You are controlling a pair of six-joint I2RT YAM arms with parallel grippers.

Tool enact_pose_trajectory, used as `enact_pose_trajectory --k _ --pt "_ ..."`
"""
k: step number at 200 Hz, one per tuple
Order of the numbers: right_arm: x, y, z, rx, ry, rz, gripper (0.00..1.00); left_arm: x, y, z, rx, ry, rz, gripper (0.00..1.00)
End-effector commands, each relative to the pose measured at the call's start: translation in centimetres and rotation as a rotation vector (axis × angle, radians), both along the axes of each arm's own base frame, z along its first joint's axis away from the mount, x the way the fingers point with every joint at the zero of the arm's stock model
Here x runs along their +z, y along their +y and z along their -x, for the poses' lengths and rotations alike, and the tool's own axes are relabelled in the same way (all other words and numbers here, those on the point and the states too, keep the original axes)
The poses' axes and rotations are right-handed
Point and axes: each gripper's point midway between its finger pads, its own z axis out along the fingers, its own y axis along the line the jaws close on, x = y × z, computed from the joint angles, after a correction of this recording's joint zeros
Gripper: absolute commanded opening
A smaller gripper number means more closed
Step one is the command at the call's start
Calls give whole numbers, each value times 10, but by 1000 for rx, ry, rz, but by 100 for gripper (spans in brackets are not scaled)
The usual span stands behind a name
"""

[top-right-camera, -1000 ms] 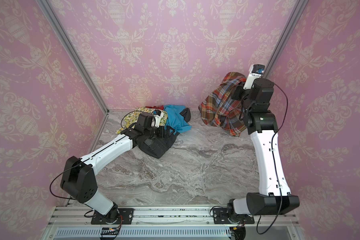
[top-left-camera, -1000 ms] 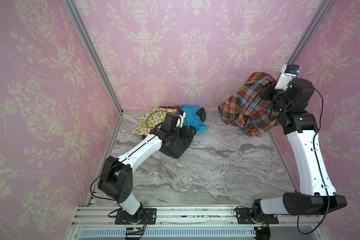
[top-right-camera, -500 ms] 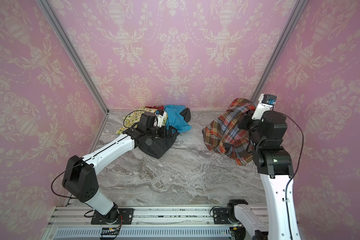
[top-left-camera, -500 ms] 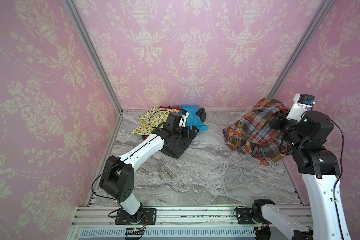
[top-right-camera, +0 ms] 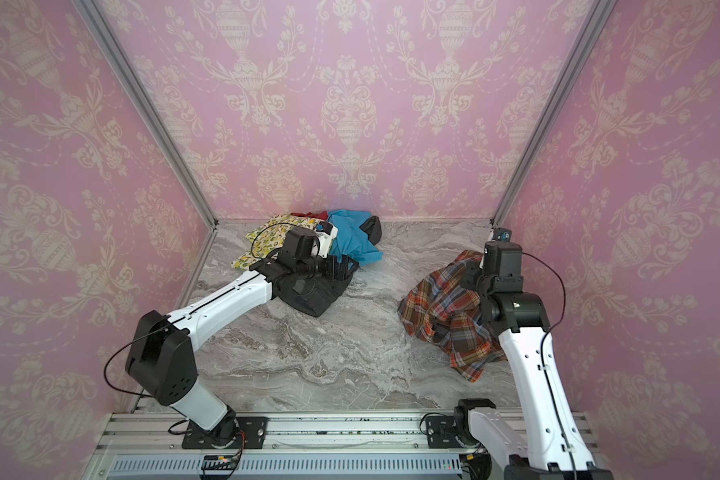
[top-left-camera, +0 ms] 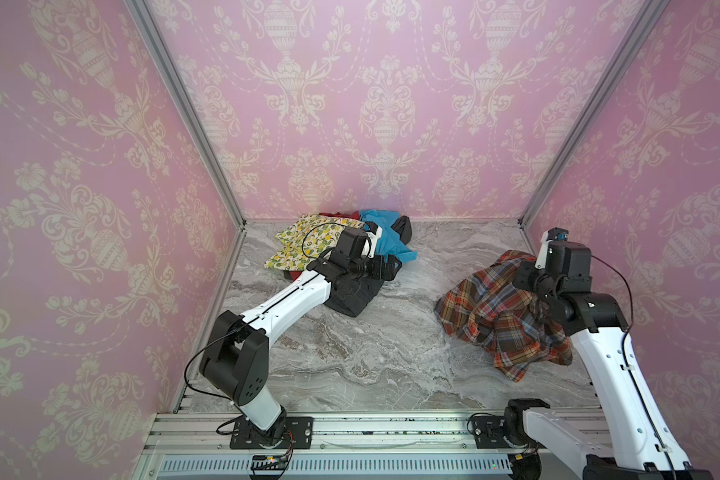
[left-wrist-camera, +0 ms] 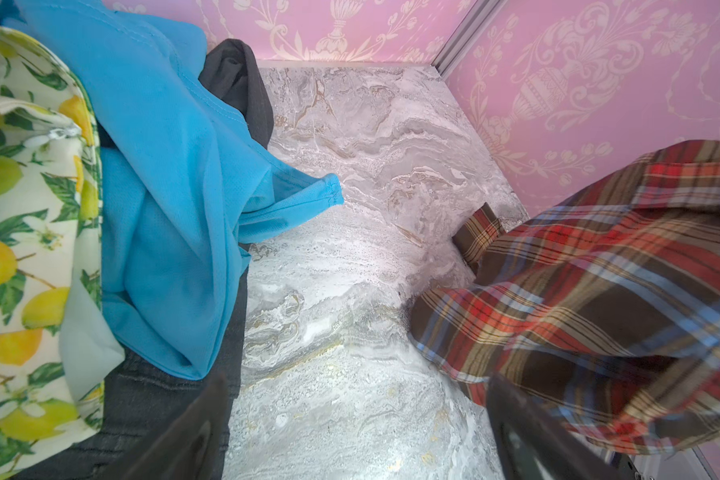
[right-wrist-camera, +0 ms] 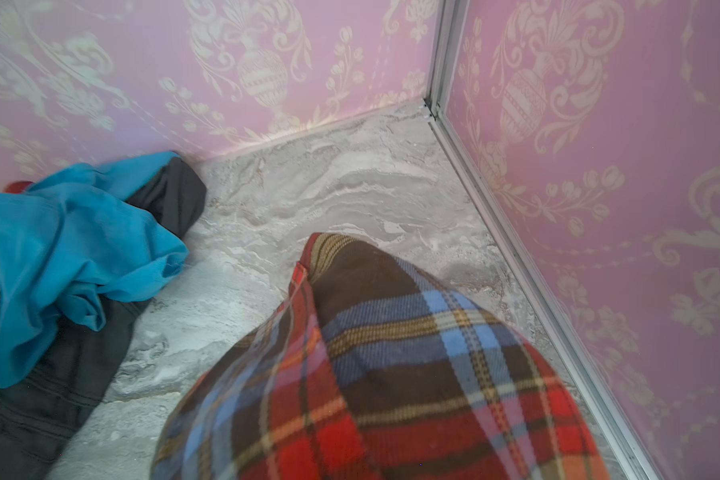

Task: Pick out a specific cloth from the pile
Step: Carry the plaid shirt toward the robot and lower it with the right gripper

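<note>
Your right gripper (top-left-camera: 523, 279) is apparently pinching the cloth (top-left-camera: 491, 322) at right; your left gripper (top-left-camera: 387, 268) is hovering spread over the pile (top-left-camera: 304, 245).

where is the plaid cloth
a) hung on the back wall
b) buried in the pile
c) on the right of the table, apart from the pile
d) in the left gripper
c: the plaid cloth is bunched on the right of the table, with bare marble between it and the pile.
</note>
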Motion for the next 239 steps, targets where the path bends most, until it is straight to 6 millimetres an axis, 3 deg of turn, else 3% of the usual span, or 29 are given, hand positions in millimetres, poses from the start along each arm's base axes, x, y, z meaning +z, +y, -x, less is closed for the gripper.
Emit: enact_pose_trajectory --k 1,26,113,190,239 --pt "-1 -14 -5 -95 -42 14 0 2 -1 5 -7 -20 -4 98" --pt "-26 -16 -5 -151 -25 -37 0 -3 -4 7 -14 -12 -8 98" --pt "-141 -17 33 -511 21 -385 0 -25 -29 18 -54 35 18 96" --pt "-208 -29 57 -856 33 -574 0 -42 -54 31 -101 78 22 95" --pt "-233 -33 60 -950 122 -587 0 -45 -57 31 -110 78 19 95"
